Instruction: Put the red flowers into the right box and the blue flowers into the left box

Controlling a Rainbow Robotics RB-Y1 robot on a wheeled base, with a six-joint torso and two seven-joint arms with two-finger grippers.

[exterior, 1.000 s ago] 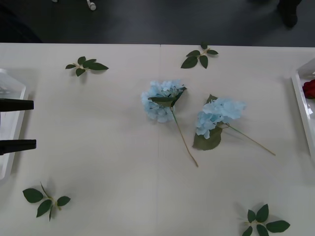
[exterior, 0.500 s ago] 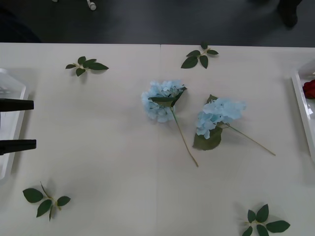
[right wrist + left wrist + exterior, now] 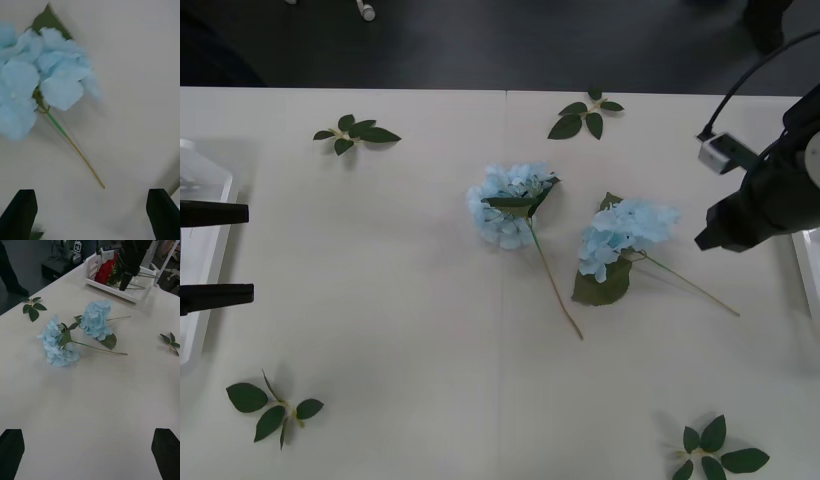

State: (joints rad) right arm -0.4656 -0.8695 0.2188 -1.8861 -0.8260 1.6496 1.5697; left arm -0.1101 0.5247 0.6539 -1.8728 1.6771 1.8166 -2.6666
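so from the front view the right gripper (image 3: 702, 240) hung just beside the nearer of the two blue flowers (image 3: 620, 240) mid-table, probably lining up on its stem, while the left gripper (image 3: 220, 255) sat spread apart and empty over the left box (image 3: 205, 180). right wrist view had that arm's fingers (image 3: 18, 213) wide open with nothing between them, stem tip in the gap. left wrist view showed the red flowers (image 3: 105, 272) lying in the right box (image 3: 131, 294).
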